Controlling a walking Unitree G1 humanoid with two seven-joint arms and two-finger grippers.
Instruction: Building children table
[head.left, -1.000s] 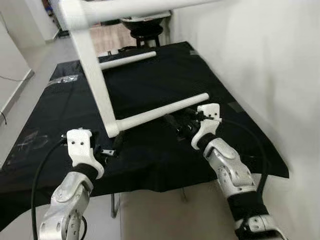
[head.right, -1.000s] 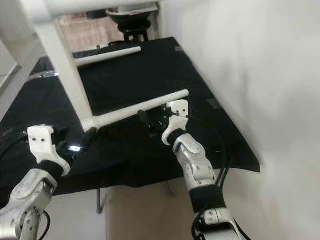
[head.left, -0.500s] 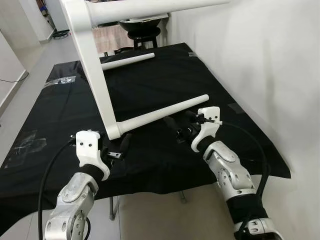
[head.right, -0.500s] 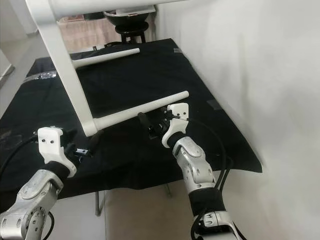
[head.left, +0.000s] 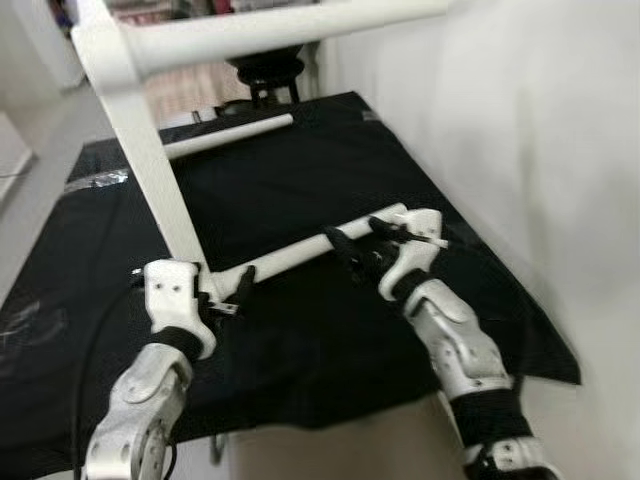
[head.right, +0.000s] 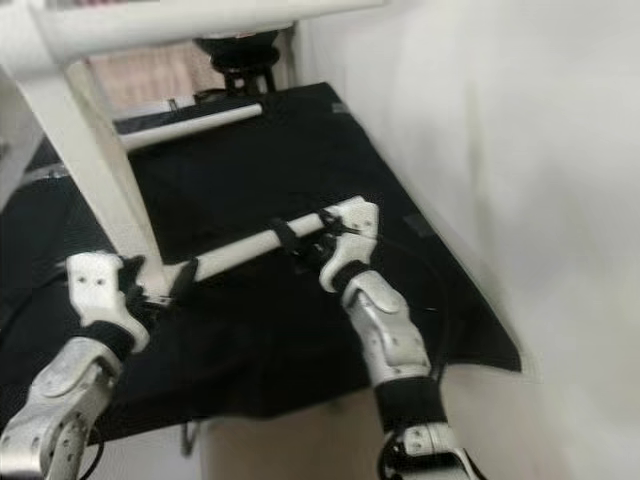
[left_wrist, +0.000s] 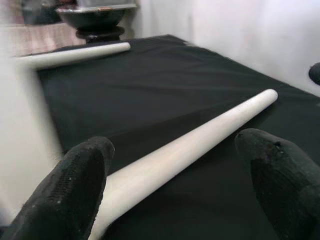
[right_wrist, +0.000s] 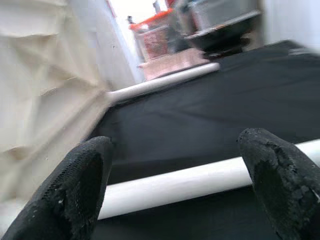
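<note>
Surface: black cloth (head.left: 330, 170) spread over a low table, set close against a pale wall (head.left: 520, 130).
Table frame: white frame (head.left: 150, 180) standing on the cloth, one thick upright slanting up to a corner and a crossbar running off toward the wall.
Lower leg: white leg (head.left: 300, 255) lying along the cloth from the foot of the upright toward the wall side; rounded free end near the right wrist.
Far leg: second white leg (head.left: 230, 135) joined to the same frame at the far end of the cloth.
Left gripper (head.left: 235, 292): at the foot of the upright, beside the joint with the lower leg; fingers (left_wrist: 75, 195) spread wide in the left wrist view, the leg running between them, no contact visible.
Right gripper (head.left: 352, 250): over the lower leg near its free end; fingers (right_wrist: 280, 175) spread apart in the right wrist view, the leg crossing the gap, not clamped.
Background: dark round stool (head.left: 265, 72) past the far edge of the cloth.
Image quality: head views slightly blurred.
</note>
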